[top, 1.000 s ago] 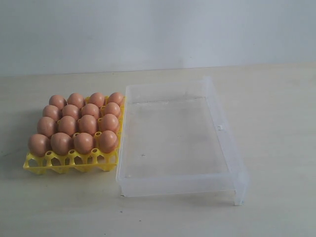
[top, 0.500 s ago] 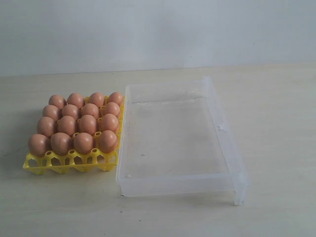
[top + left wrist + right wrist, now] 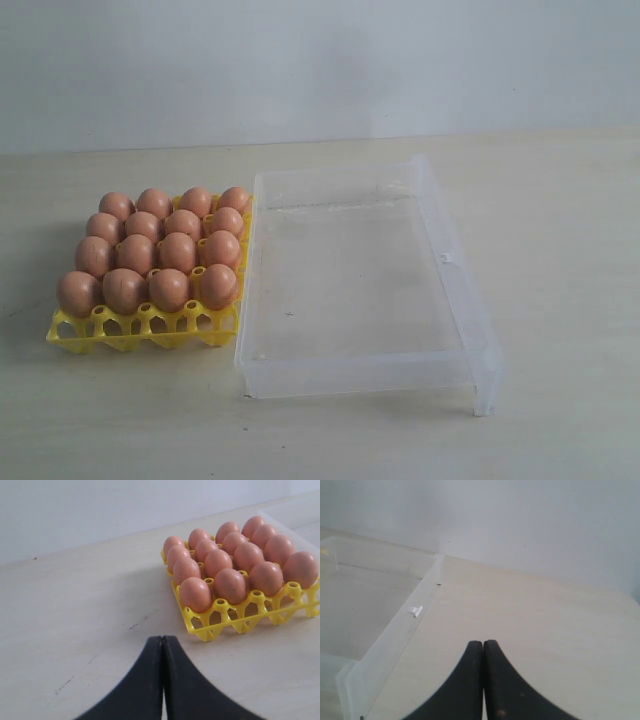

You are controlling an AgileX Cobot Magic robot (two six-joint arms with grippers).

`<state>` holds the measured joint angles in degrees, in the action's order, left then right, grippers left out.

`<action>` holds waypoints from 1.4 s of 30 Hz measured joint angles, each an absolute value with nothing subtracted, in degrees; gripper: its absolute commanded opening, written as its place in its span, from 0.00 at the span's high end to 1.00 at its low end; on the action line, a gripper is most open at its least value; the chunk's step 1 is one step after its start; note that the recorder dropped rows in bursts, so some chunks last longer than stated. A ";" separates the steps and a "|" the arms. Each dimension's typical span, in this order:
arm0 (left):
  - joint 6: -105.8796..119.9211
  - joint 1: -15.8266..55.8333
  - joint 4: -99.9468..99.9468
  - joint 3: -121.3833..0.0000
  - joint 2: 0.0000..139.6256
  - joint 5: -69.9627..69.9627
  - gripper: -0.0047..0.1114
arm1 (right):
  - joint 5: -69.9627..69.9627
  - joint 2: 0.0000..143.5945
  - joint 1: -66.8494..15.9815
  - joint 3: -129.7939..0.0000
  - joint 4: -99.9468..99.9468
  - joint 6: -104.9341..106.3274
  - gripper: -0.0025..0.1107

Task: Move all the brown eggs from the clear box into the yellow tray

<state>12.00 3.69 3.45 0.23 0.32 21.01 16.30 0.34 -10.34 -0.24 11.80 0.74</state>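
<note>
Several brown eggs (image 3: 160,250) fill the cups of the yellow tray (image 3: 140,335) on the left of the table. The clear box (image 3: 455,290) lies beside it on the right, touching the tray, with no eggs inside. The left wrist view shows the eggs (image 3: 235,560) in the tray (image 3: 240,622) ahead of my left gripper (image 3: 162,639), which is shut with nothing held. My right gripper (image 3: 483,643) is shut and holds nothing, over bare table beside the box wall (image 3: 395,635) and its latch tab (image 3: 416,611). Neither gripper appears in the exterior view.
A pale wooden table (image 3: 560,200) carries everything, with a plain white wall (image 3: 320,60) behind it. Bare tabletop lies to the right of the box and in front of the tray.
</note>
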 measured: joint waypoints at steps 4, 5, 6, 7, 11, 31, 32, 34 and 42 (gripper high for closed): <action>12.00 3.69 3.45 0.23 0.32 21.01 0.96 | 16.46 0.34 -10.34 -0.24 11.73 -2.48 0.98; 12.00 3.69 3.45 0.23 0.32 21.01 0.96 | 16.46 0.34 -10.34 -0.24 11.73 -3.05 0.98; 12.00 3.69 3.45 0.23 0.32 21.01 0.96 | 16.46 0.34 -10.34 -0.24 11.73 -3.66 0.98; 12.00 3.69 3.45 0.23 0.32 21.01 0.96 | 16.46 0.34 -10.34 -0.24 11.73 -3.92 0.98; 12.00 3.69 3.45 0.23 0.32 21.01 0.96 | 16.55 0.34 -10.34 -0.24 11.73 -4.28 0.98; 12.00 3.69 3.45 0.23 0.32 21.01 0.96 | 16.66 0.34 -10.34 -0.24 11.27 -4.42 0.98; 12.00 3.69 3.45 0.23 0.32 21.01 0.96 | 16.66 0.34 -10.34 -0.24 11.27 -4.42 0.98; 12.00 3.69 3.45 0.23 0.32 21.01 0.96 | 16.66 0.34 -10.34 -0.24 11.27 -4.42 0.98; 12.00 3.69 3.45 0.23 0.32 21.01 0.96 | 16.66 0.34 -10.34 -0.24 11.27 -4.42 0.98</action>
<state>12.00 3.69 3.45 0.23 0.32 21.01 16.66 0.34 -10.34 -0.24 11.27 -4.42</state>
